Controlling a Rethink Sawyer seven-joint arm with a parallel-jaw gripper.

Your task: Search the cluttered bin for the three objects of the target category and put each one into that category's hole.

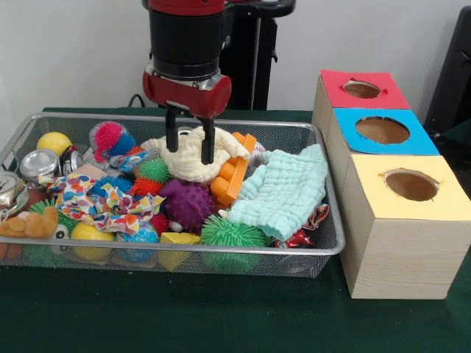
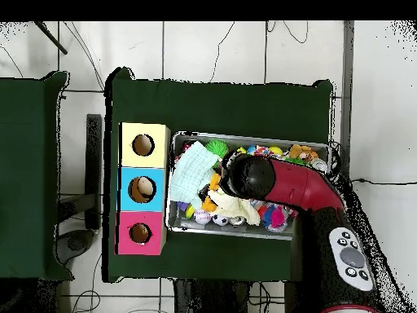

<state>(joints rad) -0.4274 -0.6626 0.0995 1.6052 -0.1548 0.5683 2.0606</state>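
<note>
The red and black arm (image 1: 184,44) hangs vertical, its 2 fingers (image 1: 171,132) pointing down, spread apart.

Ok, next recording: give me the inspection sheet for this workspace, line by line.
Surface: dark green cloth covers the table.
Job's things: wire-mesh bin, crowded; orange-tan plush at one end; three boxes with holes, red, blue, yellow, beside it.
Clutter: spiky balls, purple and green; mint knitted cloth; cream knitted cloth; orange block; cans.
Grippers: gripper open, fingers above the bin, in front of the cream cloth.
Cables: several on the tiled floor.
Surroundings: white wall.
</note>
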